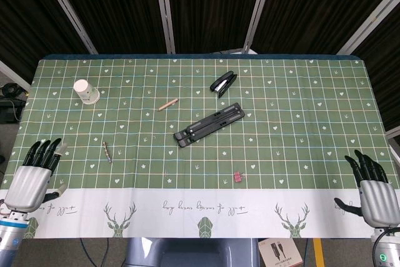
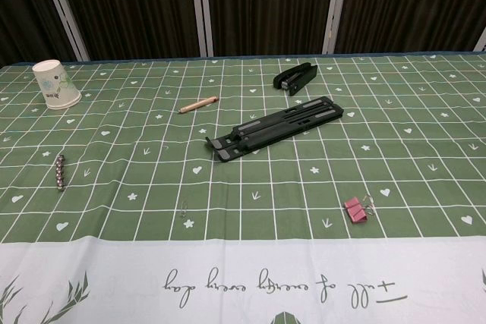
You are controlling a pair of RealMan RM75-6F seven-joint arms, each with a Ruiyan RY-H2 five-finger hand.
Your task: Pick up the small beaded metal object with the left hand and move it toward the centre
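Bead chain (image 2: 60, 171): short straight string of small dull metal beads, lying flat near table's (image 1: 300, 148) left edge, toward front. Left hand (image 1: 32, 176) at front-left corner, fingers spread, holding nothing, apart from chain. Right hand (image 1: 373, 189) at front-right corner, likewise spread, empty.

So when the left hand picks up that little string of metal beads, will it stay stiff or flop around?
The bead string looks like separate round beads in a line, so it will probably bend or dangle. Smooth metal may slip. Lying flat and thin on the tablecloth, it likely needs a fingertip pinch.
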